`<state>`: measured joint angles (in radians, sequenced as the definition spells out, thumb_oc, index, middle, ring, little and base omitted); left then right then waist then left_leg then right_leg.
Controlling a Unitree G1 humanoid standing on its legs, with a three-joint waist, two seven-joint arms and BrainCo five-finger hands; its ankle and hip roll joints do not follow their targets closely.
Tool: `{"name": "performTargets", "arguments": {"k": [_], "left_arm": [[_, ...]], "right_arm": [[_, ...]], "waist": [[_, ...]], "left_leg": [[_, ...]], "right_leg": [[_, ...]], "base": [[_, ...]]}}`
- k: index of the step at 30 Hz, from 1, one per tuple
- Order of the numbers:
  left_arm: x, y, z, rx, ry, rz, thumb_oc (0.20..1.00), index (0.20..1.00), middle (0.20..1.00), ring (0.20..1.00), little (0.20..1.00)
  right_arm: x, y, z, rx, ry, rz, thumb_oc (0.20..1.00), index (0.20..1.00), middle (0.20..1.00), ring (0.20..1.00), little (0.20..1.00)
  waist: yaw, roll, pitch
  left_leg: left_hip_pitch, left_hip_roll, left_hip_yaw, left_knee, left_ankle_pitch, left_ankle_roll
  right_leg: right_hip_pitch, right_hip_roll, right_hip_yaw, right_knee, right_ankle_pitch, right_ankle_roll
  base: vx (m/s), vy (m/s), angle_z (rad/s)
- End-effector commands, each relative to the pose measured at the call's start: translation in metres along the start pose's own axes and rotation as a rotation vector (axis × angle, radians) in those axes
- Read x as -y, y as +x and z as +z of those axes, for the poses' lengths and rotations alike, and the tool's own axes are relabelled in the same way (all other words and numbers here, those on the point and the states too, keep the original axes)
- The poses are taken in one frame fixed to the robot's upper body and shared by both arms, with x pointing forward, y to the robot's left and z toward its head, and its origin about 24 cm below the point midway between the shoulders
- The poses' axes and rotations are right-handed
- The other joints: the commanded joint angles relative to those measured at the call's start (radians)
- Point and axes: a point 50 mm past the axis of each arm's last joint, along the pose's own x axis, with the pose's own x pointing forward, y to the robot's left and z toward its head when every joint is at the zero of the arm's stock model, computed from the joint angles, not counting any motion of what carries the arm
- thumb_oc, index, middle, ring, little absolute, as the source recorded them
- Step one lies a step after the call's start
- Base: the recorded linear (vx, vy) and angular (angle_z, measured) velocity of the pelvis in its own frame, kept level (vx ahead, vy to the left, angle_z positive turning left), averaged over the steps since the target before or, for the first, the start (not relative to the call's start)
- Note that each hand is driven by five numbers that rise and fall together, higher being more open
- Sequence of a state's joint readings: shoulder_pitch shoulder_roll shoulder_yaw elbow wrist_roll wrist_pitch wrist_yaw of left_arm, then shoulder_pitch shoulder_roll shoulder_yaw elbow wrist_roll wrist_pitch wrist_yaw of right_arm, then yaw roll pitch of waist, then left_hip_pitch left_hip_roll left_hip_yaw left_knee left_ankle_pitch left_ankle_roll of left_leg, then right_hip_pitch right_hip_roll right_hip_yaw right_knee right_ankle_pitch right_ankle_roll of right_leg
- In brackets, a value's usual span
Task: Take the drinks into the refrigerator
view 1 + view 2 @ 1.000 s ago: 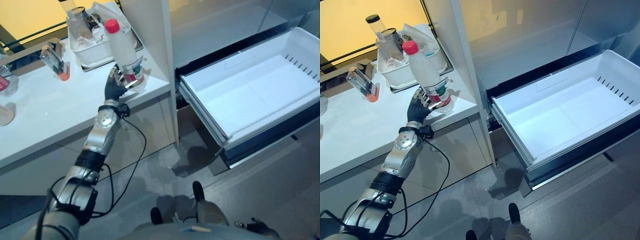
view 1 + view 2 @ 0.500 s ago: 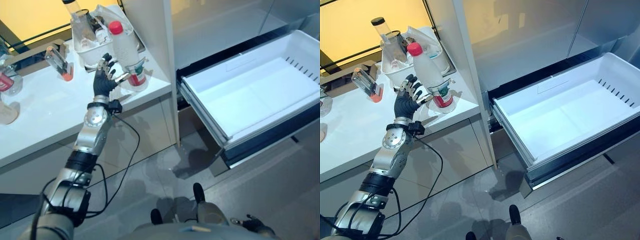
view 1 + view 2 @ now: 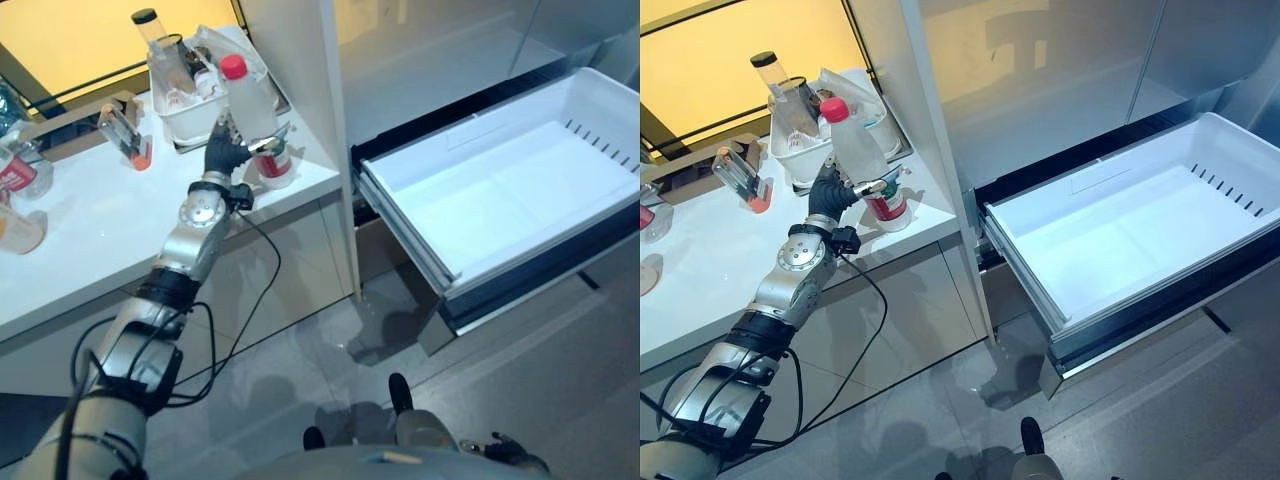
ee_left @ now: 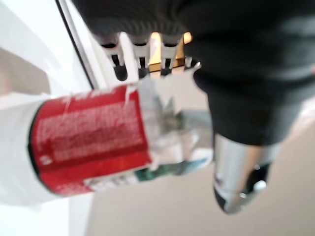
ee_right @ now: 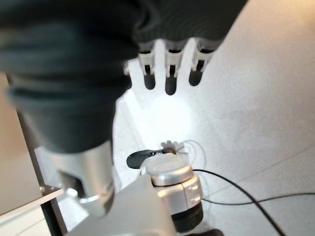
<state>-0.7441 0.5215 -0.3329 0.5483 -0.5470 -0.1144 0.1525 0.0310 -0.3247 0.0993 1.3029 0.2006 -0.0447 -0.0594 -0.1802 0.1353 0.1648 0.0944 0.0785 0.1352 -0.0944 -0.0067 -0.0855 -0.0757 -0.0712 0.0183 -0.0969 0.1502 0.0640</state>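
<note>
Reaching for the bottle at the counter

Left eye view: we note the left hand [image 3: 226, 152] open at the red-capped bottle [image 3: 250, 110] on the white counter [image 3: 90, 225], beside the open freezer drawer [image 3: 500, 190].

Right wrist view: we find the right hand [image 5: 93, 73] relaxed, holding nothing.

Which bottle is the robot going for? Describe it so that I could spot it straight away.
Look at the white counter left of the open fridge drawer. At its front right corner stands a tall clear bottle, with the robot's left hand open beside it. Unlike the containers in the white tub behind it, it has a red cap and a red label.
</note>
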Motion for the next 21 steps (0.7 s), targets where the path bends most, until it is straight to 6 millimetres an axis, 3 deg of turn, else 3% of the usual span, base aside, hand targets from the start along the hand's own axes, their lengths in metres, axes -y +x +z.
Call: {"name": "performTargets", "arguments": {"k": [1, 10, 19, 20, 21], "left_arm": [[-0.01, 0.021, 0.026, 0.044, 0.051, 0.016, 1.0, 1.0, 1.0, 1.0, 1.0], [0.003, 0.029, 0.015, -0.034, 0.059, -0.009, 1.0, 1.0, 1.0, 1.0, 1.0], [0.027, 0.021, -0.01, -0.111, 0.037, -0.103, 1.0, 1.0, 1.0, 1.0, 1.0], [0.03, 0.021, -0.01, -0.109, 0.033, -0.106, 0.846, 0.846, 0.846, 0.846, 0.846], [0.03, 0.021, -0.01, -0.109, 0.033, -0.106, 0.62, 0.62, 0.62, 0.62, 0.62]], "right_arm": [[-0.001, -0.002, -0.015, -0.051, -0.007, 0.005, 1.0, 1.0, 1.0, 1.0, 1.0], [0.0, -0.002, -0.016, -0.058, -0.002, 0.001, 1.0, 1.0, 1.0, 1.0, 1.0], [-0.002, -0.003, -0.024, -0.08, 0.003, 0.011, 1.0, 1.0, 1.0, 1.0, 1.0], [-0.003, -0.003, -0.025, -0.081, 0.001, 0.012, 1.0, 1.0, 1.0, 1.0, 1.0], [-0.002, -0.003, -0.025, -0.081, 0.001, 0.012, 1.0, 1.0, 1.0, 1.0, 1.0]], "waist": [[-0.019, -0.029, -0.033], [-0.029, -0.023, -0.028], [-0.033, -0.027, -0.033], [-0.033, -0.028, -0.033], [-0.033, -0.028, -0.033]], "left_leg": [[-0.034, 0.009, 0.026, 0.007, -0.004, -0.007], [-0.036, 0.01, 0.031, 0.007, -0.003, -0.008], [-0.032, 0.012, 0.032, 0.007, -0.004, -0.008], [-0.032, 0.011, 0.032, 0.007, -0.004, -0.008], [-0.032, 0.011, 0.032, 0.007, -0.004, -0.008]], "right_leg": [[0.056, -0.029, 0.033, 0.01, -0.12, 0.082], [0.05, -0.029, 0.038, 0.01, -0.118, 0.081], [0.056, -0.026, 0.036, 0.01, -0.122, 0.079], [0.057, -0.026, 0.034, 0.01, -0.122, 0.079], [0.057, -0.026, 0.034, 0.01, -0.122, 0.079]], "base": [[0.0, 0.0, 0.0], [0.0, 0.0, 0.0], [0.0, 0.0, 0.0], [0.0, 0.0, 0.0], [0.0, 0.0, 0.0]]}}
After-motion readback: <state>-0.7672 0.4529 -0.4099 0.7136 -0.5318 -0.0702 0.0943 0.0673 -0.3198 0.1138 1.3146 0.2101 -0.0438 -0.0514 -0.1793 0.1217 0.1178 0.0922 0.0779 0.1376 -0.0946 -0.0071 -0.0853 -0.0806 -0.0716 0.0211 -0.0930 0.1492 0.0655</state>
